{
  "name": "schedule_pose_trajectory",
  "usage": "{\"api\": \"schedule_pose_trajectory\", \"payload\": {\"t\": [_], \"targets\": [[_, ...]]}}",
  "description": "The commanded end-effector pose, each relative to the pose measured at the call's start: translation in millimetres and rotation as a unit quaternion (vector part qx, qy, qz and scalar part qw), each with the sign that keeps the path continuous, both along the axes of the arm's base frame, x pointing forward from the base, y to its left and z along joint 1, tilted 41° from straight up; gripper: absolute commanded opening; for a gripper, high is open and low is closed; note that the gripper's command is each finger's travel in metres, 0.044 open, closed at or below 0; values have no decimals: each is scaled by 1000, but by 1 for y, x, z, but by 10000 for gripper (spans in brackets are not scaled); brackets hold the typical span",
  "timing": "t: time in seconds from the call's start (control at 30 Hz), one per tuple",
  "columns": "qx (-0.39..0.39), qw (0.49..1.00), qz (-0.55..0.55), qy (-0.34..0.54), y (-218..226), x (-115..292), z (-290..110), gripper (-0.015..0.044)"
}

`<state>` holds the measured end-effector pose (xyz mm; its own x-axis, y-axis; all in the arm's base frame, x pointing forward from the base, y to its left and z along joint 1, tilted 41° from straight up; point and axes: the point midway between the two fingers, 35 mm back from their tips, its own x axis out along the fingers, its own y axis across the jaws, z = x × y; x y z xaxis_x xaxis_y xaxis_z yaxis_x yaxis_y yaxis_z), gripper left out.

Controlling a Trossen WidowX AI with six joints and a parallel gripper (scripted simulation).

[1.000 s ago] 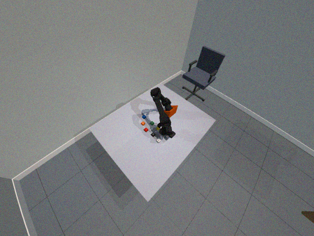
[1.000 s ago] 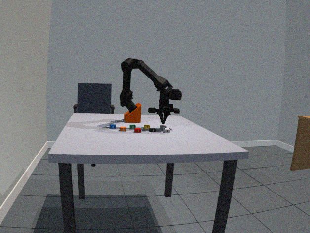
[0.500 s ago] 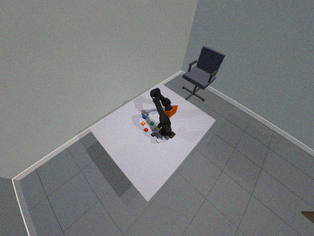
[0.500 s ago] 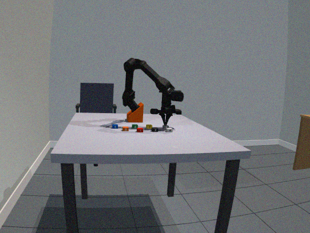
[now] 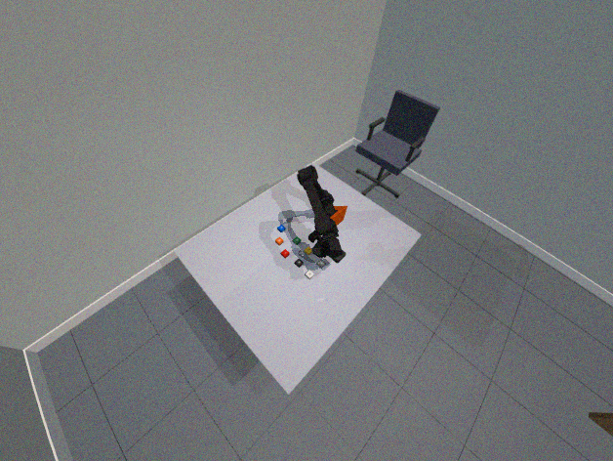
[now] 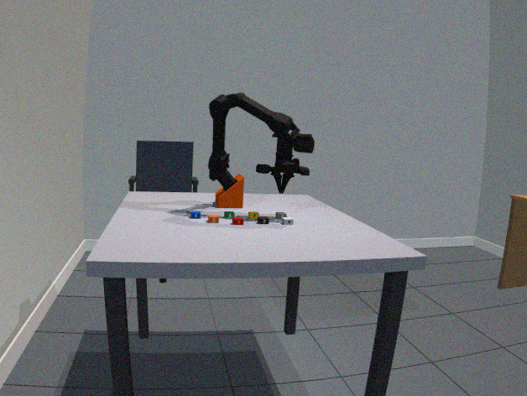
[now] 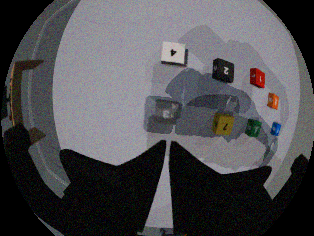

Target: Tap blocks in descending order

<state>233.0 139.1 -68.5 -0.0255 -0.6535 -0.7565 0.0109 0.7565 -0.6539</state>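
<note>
Several small digit blocks lie in two rows on the white table [image 6: 255,255] [image 5: 277,337]: blue [image 6: 195,214] [image 5: 280,228] [image 7: 276,129], orange [image 6: 212,218] [image 5: 278,240] [image 7: 273,100], green [image 6: 229,214] [image 5: 296,240] [image 7: 253,127], red [image 6: 237,220] [image 5: 284,253] [image 7: 257,77], yellow [image 6: 253,215] [image 5: 307,250] [image 7: 224,123], black [image 6: 263,220] [image 5: 298,262] [image 7: 224,68], grey [image 6: 280,215] [image 5: 321,264] [image 7: 164,110] and white [image 6: 287,220] [image 5: 309,273] [image 7: 174,53]. My gripper [image 6: 281,190] [image 7: 168,145] is shut and empty. It points down, well above the grey block.
The arm stands on an orange wedge base [image 6: 231,195] [image 5: 340,214] behind the blocks. An office chair [image 6: 164,165] [image 5: 396,144] stands beyond the table's far side. A wooden panel [image 6: 515,242] stands off to the right on the floor.
</note>
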Motion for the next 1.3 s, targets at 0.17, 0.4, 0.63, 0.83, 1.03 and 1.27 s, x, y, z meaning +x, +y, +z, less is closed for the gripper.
{"api": "schedule_pose_trajectory", "payload": {"t": [0.17, 0.4, 0.63, 0.83, 1.03, 1.27], "targets": [[10, 1000, -1, -9, 17, 11, 33, 20], [7, 1000, -1, -11, -47, 80, 84, 20], [7, 1000, -1, -11, -63, 82, 65, 20], [5, 1000, -1, -11, -101, 80, 23, 20], [5, 1000, -1, -11, -103, 80, 21, 20], [5, 1000, -1, -11, -110, 80, 12, 20]]}}
